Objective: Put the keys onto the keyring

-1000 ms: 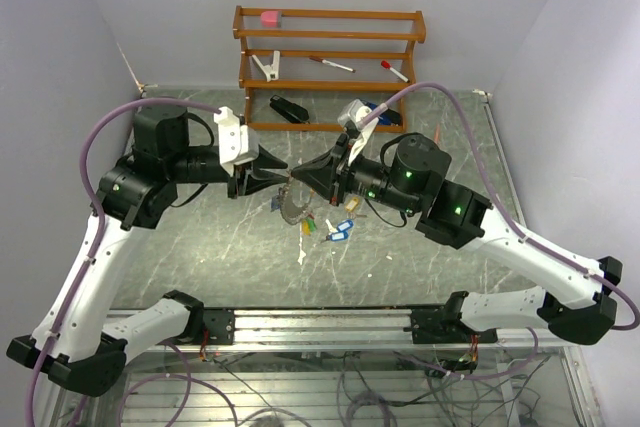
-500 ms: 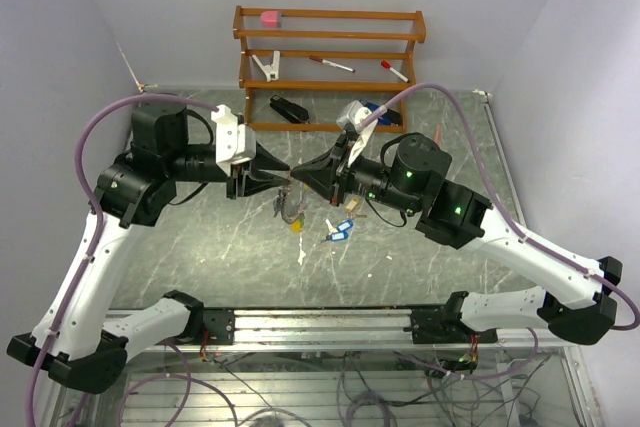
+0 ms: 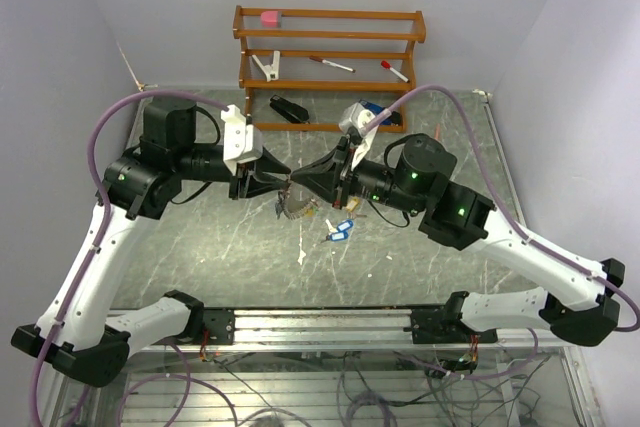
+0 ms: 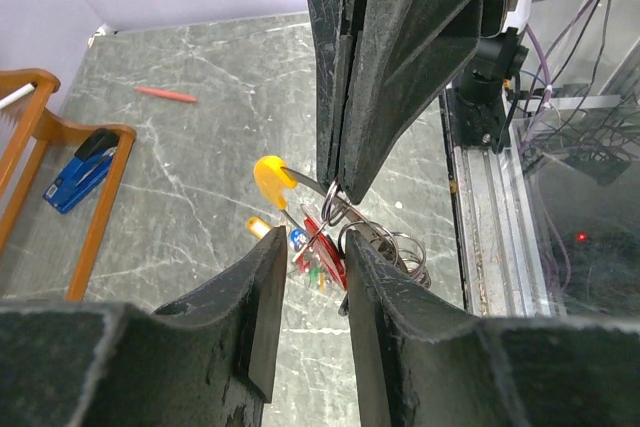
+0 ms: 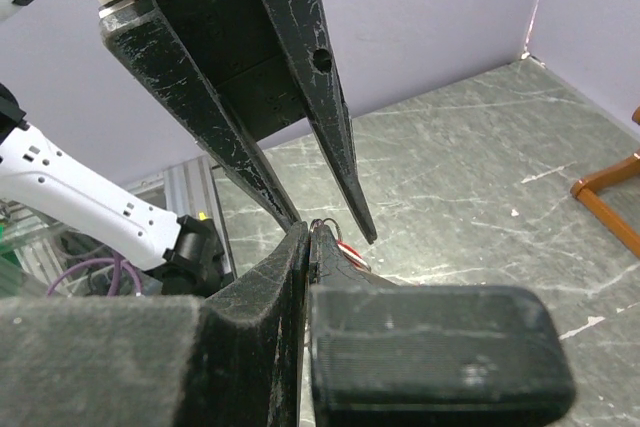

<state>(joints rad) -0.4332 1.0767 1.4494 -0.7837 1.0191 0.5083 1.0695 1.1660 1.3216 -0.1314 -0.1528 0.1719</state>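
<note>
My right gripper [image 3: 300, 181] is shut on the thin wire of the keyring [image 4: 392, 245], holding it above the table's middle. Keys with red [image 4: 330, 255] and yellow [image 4: 270, 172] tags hang from it in a bunch. My left gripper [image 3: 284, 179] faces the right one tip to tip. Its fingers [image 4: 262, 287] stand apart on either side of the hanging bunch and clamp nothing. In the right wrist view the shut gripper [image 5: 310, 229] hides most of the ring; only a bit of wire and the red tag [image 5: 347, 253] show. Two blue-tagged keys lie on the table.
A wooden rack [image 3: 330, 47] at the back holds a pink block [image 3: 270, 18], a clip [image 3: 268, 65] and marker pens [image 3: 330, 64]. A black stapler [image 3: 289, 109] and a blue stapler [image 3: 378, 109] sit by it. A white scrap [image 3: 302, 255] lies near the front rail [image 3: 320, 325].
The hanging bunch of tags has risen and gathered closer under the two tips. The left arm has shifted slightly, its jaws a touch wider. The right gripper stays shut.
</note>
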